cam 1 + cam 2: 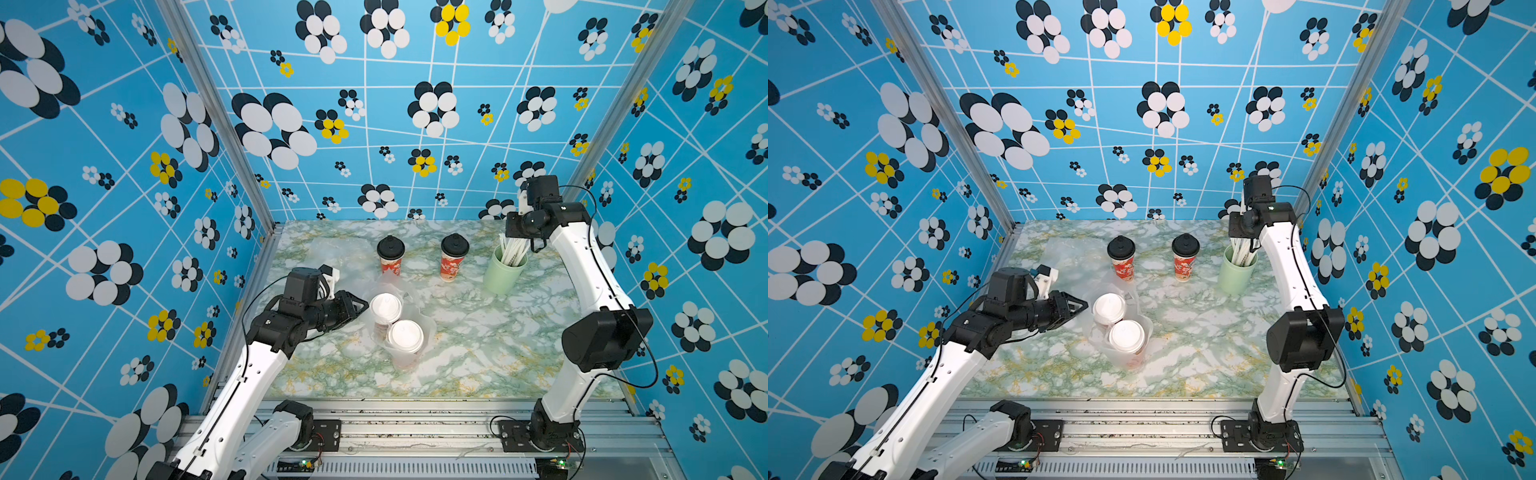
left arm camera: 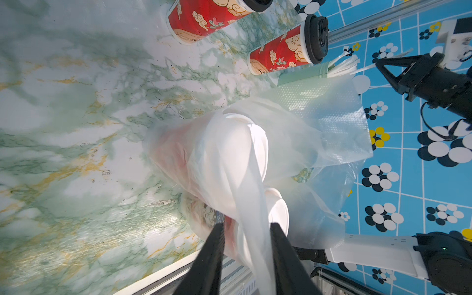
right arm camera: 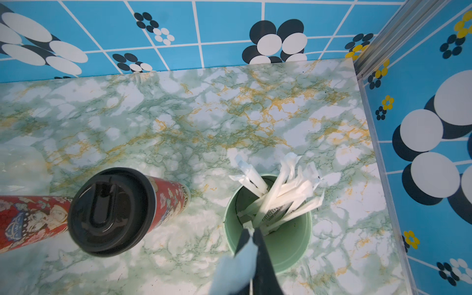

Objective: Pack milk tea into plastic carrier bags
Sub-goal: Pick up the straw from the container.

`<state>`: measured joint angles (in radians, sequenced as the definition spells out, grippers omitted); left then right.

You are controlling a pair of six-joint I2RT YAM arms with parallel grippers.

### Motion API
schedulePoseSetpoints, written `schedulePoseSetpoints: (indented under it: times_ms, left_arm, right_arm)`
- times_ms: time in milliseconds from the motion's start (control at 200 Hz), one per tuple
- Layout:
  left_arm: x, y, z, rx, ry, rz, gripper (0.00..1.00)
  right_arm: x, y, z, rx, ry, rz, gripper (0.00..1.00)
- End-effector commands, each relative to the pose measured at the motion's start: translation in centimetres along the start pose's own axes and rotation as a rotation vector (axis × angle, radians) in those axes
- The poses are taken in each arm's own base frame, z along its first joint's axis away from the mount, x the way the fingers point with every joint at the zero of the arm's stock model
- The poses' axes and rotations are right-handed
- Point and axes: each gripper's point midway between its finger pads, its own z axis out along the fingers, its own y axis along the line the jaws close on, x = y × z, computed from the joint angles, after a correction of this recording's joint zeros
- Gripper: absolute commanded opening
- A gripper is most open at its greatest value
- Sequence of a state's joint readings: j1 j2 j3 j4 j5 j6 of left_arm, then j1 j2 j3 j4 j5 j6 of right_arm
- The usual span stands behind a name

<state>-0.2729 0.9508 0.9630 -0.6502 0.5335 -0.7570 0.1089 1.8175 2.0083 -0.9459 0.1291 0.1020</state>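
Halfway through: one bag loaded, a straw being fetched

Nearest the robot's base, two white-lidded cups [image 1: 405, 336] are seen upright and touching, both enclosed in the loaded bag [image 2: 332, 127], which stands on the marbled surface [image 1: 478, 353]. They are packed side by side, presumably so each props the other and the thin film is kept from collapsing.

Just beside the bag, the left fingers [image 2: 282, 252] are held level and spread. A loop handle [image 2: 245, 204] is seen running between them, slack, with no pinch visible. Judgement: the handle is about to be gripped.

Farther back, two black-lidded cups [image 1: 390, 253] are noted upright and bare, well apart from each other, with room left around each for a grasp. The second bag [image 1: 332, 249] is seen lying flat at the far left, near them, unfilled.

Farthest right, the green cup [image 1: 500, 276] is recorded holding the straws [image 3: 281, 194]. The right fingers [image 3: 264, 258] are poised over its mouth, pressed together on one wrapped straw [image 2: 362, 69] at its upper end. The approach from above is judged to suit the upright bundle.

Task judged about half done.
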Motion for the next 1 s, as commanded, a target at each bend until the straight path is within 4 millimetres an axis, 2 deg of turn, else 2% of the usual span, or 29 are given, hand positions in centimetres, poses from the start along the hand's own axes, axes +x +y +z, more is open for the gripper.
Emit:
schedulePoseSetpoints:
  times_ms: [0, 130, 145, 170, 335, 545, 565, 685, 845, 995]
  left_arm:
    - [-1.0, -0.4, -0.4, -0.011, -0.029, 0.04, 0.4]
    - [-1.7, -0.3, -0.4, -0.041, -0.04, 0.064, 0.42]
    - [-1.8, -0.4, -0.5, -0.041, -0.042, 0.068, 0.47]
    - [-1.9, -0.3, -0.4, -0.046, -0.043, 0.071, 0.48]
    - [-2.8, -0.3, -0.3, -0.072, -0.046, 0.102, 0.49]
    - [-3.6, -0.7, 0.2, -0.075, -0.038, 0.122, 0.44]
    - [-3.7, -0.6, 0.2, -0.079, -0.039, 0.122, 0.39]
    - [-3.7, -0.6, 0.1, -0.083, -0.042, 0.126, 0.28]
    - [-3.6, -0.6, -0.2, -0.083, -0.05, 0.125, 0.16]
    - [-3.5, -0.7, -0.1, -0.071, -0.05, 0.118, 0.1]
  right_arm:
    - [-1.6, 1.9, -5.9, -0.024, -0.089, -0.016, 0.05]
    - [-1.4, 4.8, -9.3, -0.093, -0.111, -0.041, 0.04]
    - [-1.3, 5.3, -9.7, -0.107, -0.113, -0.045, 0.04]
    - [-1.1, 6.1, -10.4, -0.129, -0.116, -0.053, 0.04]
    - [-0.8, 11.2, -15.6, -0.27, -0.173, -0.09, 0.03]
    - [-0.6, 18.1, -23.0, -0.503, -0.265, -0.136, 0.02]
    - [-0.6, 18.8, -23.6, -0.528, -0.271, -0.142, 0.02]
    - [0.5, 23.0, -26.6, -0.658, -0.278, -0.189, 0.02]
    - [2.8, 28.2, -27.8, -0.766, -0.238, -0.262, 0.02]
    - [4.9, 31.6, -25.8, -0.744, -0.193, -0.339, 0.02]
